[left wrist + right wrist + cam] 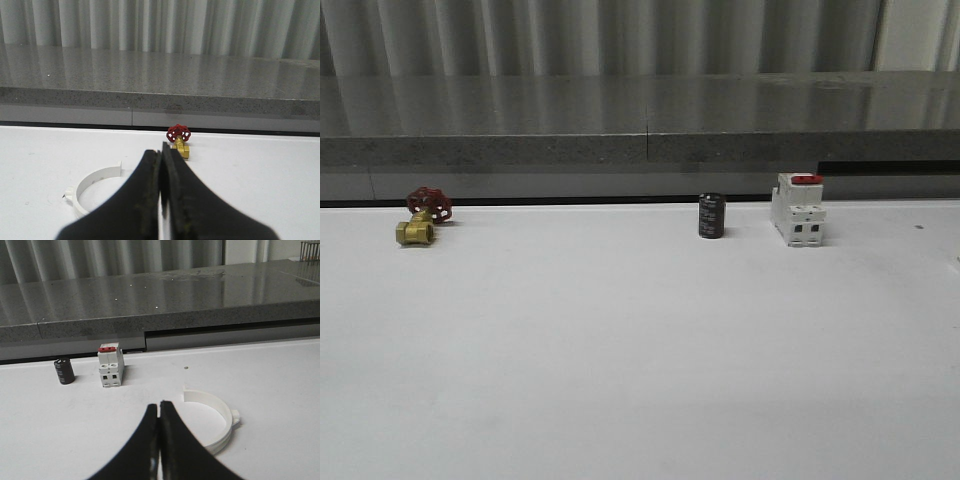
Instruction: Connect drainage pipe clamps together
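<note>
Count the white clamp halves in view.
2. One clamp half lies on the table beside the left fingers, near the brass valve. The other clamp half lies beside the right fingers, nearer than the switch.

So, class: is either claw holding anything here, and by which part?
Nothing is held. The left claw and right claw are both shut and empty; a clamp half lies on the table beside each.
</note>
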